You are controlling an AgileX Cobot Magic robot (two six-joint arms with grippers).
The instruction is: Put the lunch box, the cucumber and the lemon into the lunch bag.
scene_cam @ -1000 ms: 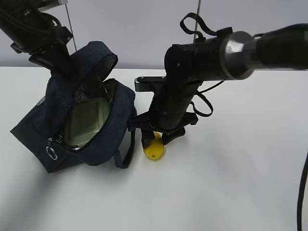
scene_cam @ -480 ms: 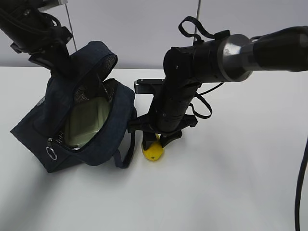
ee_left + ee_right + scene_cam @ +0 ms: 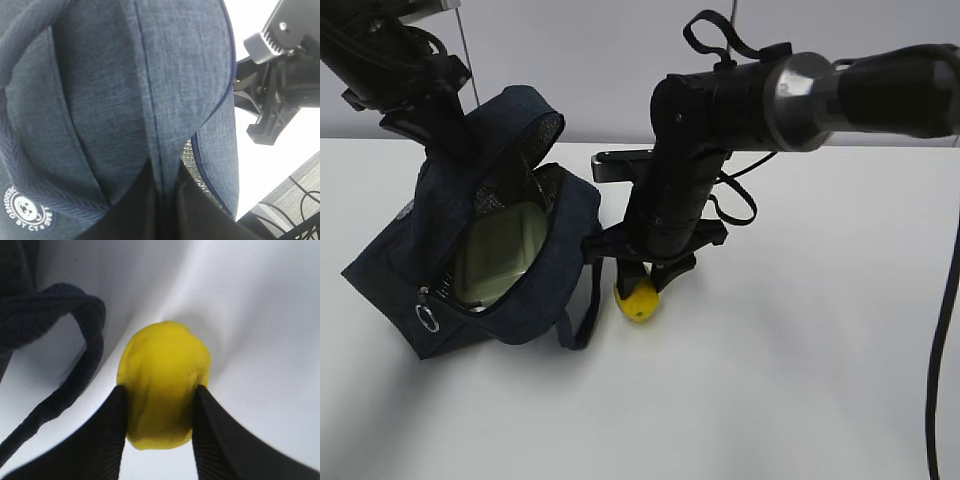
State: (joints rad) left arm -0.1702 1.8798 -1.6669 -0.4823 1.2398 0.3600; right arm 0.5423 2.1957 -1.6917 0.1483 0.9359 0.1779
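Note:
The navy lunch bag [image 3: 535, 300] lies tilted on the white table, mouth facing the camera. The lunch box [image 3: 500, 255] with its pale green lid sits inside it. My left gripper [image 3: 448, 135] is shut on the bag's raised top flap [image 3: 125, 90] and holds it up; in the left wrist view the fabric runs between the two dark fingers of that gripper [image 3: 162, 192]. Just right of the bag, my right gripper [image 3: 642, 283] points down and is shut on the yellow lemon [image 3: 641, 300]. The black fingers press both sides of the lemon [image 3: 162, 385]. The cucumber is out of view.
A loop handle [image 3: 585, 320] of the bag trails on the table close to the lemon, and shows as a dark strap [image 3: 75, 315] in the right wrist view. The right arm [image 3: 280, 85] stands close beside the bag's opening. White table [image 3: 800, 380] spreads right and front.
The right gripper's fingers have closed in on the lemon. The right arm has shifted slightly left and the lemon sits a little higher. The left gripper and the bag have not moved.

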